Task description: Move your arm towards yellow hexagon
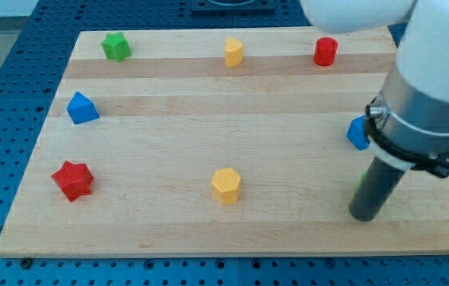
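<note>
my tip (365, 216) view's lower right, just beside green block (358, 183) | yellow hexagon (226, 185) well apart toward view's left

The yellow hexagon (226, 185) lay flat on the wooden counter (168, 135), low in the view and a little left of its middle, close to the counter's bottom edge. It was a short, six-sided block of bright yellow, its top face paler than its sides, one flat side turned towards the view's bottom. It stood alone, touching nothing. A second yellow block (234, 52) of rounded, heart-like shape sat near the view's top edge, well apart, almost directly above.
</note>
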Tool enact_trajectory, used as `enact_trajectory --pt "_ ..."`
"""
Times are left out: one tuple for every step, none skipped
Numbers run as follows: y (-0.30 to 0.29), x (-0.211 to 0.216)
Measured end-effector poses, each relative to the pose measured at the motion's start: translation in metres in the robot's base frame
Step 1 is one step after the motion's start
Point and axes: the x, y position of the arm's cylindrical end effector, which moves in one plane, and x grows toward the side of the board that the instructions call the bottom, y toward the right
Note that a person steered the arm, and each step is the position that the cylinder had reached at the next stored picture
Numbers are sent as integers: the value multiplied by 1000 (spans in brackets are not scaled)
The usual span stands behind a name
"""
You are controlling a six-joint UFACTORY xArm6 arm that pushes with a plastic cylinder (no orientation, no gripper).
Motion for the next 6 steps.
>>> enact_trajectory --pt "1 0" --pt "-30 34" --pt "-136 44" --pt "-179 15" --pt "-220 -10" --pt "-183 -24"
